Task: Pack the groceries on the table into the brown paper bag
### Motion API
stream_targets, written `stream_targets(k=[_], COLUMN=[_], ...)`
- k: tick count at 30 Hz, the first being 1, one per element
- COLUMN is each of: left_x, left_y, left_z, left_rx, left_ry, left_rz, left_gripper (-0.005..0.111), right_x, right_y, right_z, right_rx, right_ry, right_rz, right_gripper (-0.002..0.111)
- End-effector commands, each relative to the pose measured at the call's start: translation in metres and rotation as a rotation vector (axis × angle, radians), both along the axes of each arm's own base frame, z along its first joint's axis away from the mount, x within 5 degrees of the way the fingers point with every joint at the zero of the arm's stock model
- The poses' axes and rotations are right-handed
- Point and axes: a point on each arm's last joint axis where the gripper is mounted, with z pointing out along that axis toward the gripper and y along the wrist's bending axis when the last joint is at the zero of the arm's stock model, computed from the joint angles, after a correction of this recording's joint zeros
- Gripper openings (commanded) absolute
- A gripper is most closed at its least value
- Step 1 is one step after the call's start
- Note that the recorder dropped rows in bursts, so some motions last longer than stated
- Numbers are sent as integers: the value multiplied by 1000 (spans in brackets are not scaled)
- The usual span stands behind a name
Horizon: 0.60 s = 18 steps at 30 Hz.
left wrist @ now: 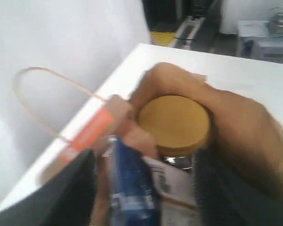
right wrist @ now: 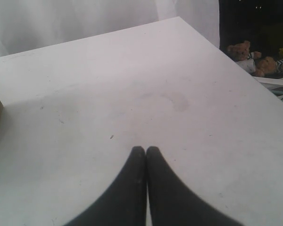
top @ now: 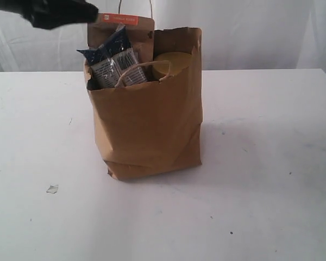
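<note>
A brown paper bag (top: 146,125) stands upright near the middle of the white bench (top: 271,163), its ragged rim open. A long dark-blue packet (top: 113,62) pokes out on the side toward the bench's left edge, leaning on the bag's back wall. Beside it sits the gold lid of a clear jar (top: 171,62). The bag's walls hide the jar's body in the exterior view, along with anything lying deeper.

An orange label (top: 119,19) on the back rim carries white lettering too small to read. The pale printed panel on the packet is no clearer. One cord handle (top: 136,65) droops across the packet.

The left tool (top: 81,12) hangs above the bag's rear left corner, blurred and cut off by the frame. In its wrist view the dark fingers (left wrist: 70,193) stand apart on either side of the packet top. They appear to be clear of it, with nothing gripped.

The right tool (right wrist: 141,150) is outside the exterior view. Its own camera shows the fingers pressed together over bare bench, and only a sliver of the bag is visible at the picture's edge.

A small pale scrap (top: 52,188) lies toward the bench's front left.
</note>
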Motion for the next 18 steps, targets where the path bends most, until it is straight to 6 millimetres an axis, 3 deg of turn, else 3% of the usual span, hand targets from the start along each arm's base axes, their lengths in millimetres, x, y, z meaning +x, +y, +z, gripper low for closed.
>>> stream_targets(k=[1,4,8,12,15,18], left_x=[-20,-27,-28,-23,-27,-38], left_y=[39,65,91,120,133,136], left_z=[42,48,41,11,-13,-29], left_rx=[-65,-101,-100,-72,-187,-303], left_ry=[-64,30,189,330,444,453], left_rz=[232,379,573,855,1019,1105], left_gripper=[28,1,0,0,0,0], right_x=[0,0,0,0,0,0], right_y=[0,0,0,0,0,0], right_z=[1,1,1,1,1,1], right_rx=[-11,-11,-11,-11,-11,-11], right_ry=[-13,-13,-13,-13,-13,-13], right_rz=[0,0,0,0,0,0], right_gripper=[0,0,0,0,0,0])
